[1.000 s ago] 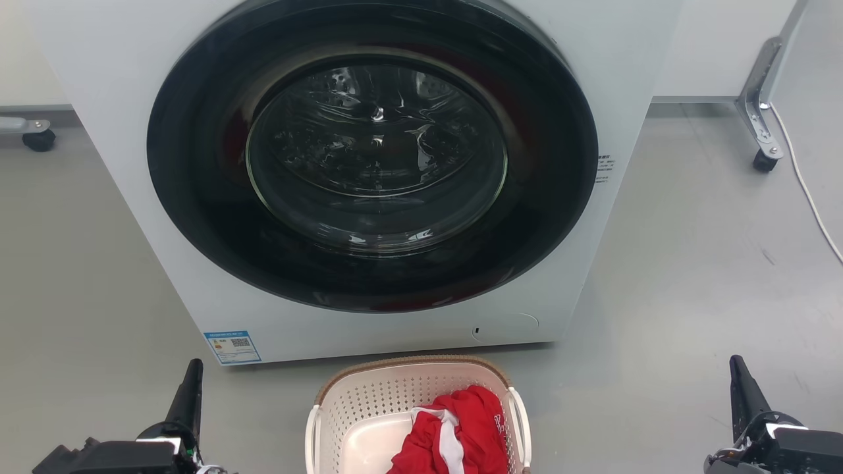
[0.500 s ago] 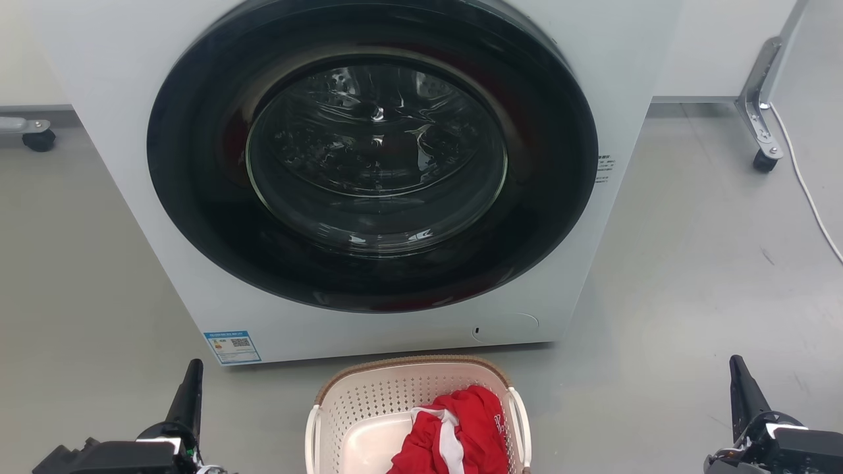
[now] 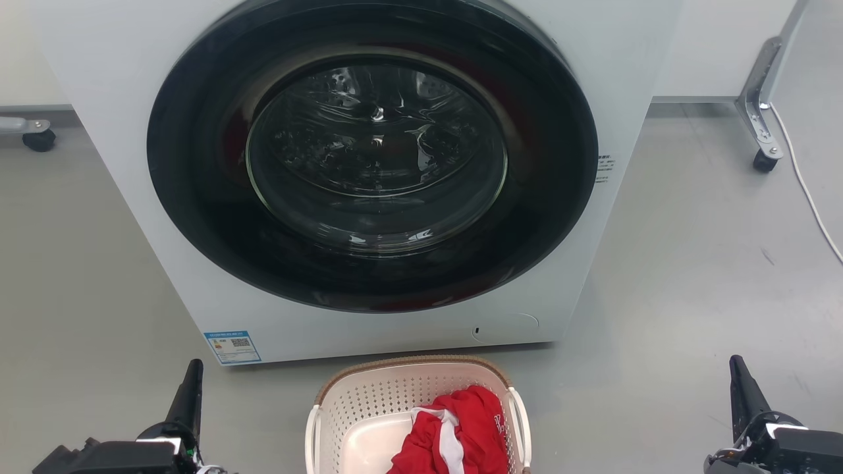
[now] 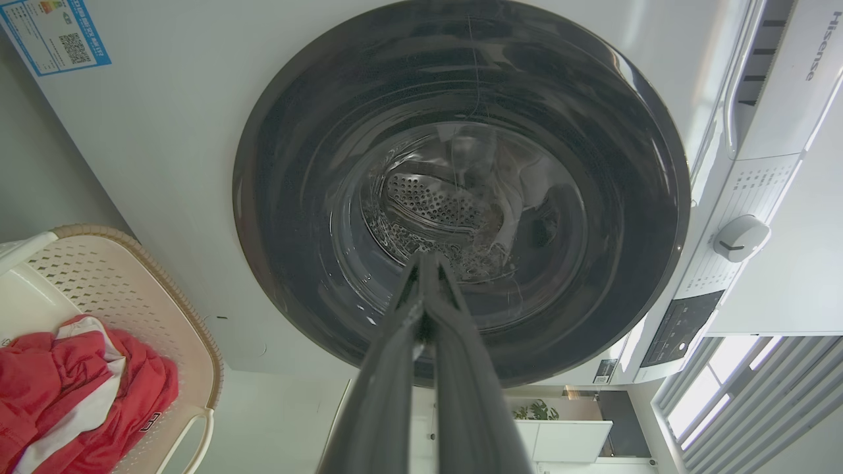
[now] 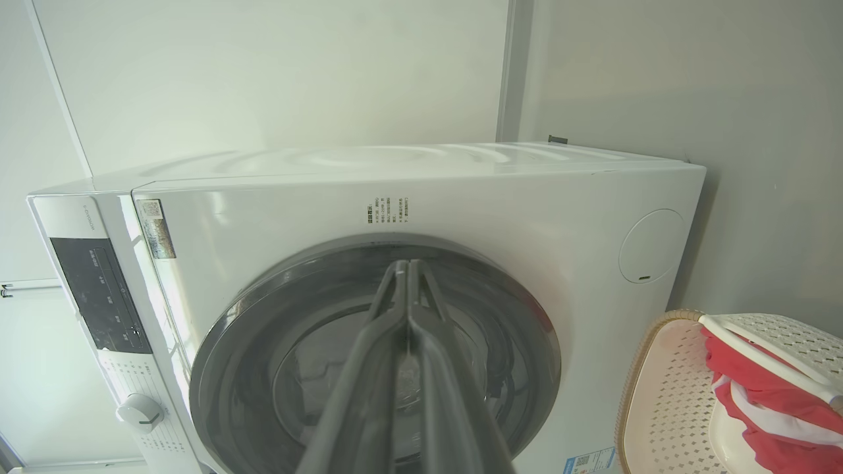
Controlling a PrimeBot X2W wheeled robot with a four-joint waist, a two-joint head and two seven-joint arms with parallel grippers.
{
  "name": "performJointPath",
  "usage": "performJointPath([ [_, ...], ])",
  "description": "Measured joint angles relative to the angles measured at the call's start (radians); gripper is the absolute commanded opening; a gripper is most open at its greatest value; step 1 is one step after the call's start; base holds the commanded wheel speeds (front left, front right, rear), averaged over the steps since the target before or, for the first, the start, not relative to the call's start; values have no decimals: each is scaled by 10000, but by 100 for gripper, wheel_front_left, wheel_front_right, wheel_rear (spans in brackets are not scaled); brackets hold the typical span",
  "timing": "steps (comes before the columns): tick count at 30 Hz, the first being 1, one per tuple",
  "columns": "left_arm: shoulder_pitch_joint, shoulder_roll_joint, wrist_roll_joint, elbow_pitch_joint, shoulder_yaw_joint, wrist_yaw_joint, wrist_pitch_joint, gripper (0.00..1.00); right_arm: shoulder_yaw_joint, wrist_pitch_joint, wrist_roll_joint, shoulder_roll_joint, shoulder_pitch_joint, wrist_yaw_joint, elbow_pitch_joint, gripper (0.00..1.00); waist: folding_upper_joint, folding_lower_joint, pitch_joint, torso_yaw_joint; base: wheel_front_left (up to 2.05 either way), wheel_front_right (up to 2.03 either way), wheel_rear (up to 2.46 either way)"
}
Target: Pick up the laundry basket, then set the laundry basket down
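Shows the laundry basket (image 3: 382,395) at 6 o'clock on the floor (image 3: 658,263), before the washing machine (image 3: 99,131). Probably light, stiff; best lifted by 2 loop handles (image 3: 522,415). With left tool (image 3: 192,378), right tool (image 3: 737,375) closed, empty.

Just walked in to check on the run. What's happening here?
Nothing is being handled yet. The cream-white perforated plastic laundry basket, brown-rimmed, sits on the floor before the white front-loading washing machine, holding red-and-white clothing. The left claw and right claw are shut, one off each side, touching nothing.
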Motion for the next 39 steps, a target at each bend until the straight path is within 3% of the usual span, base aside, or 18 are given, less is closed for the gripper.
performJointPath([
  [39, -1, 0, 0, 8, 0, 0, 0, 0, 0, 0, 0, 0, 0, 0, -2, 0, 0, 0, 0, 0, 0, 0, 0],
])
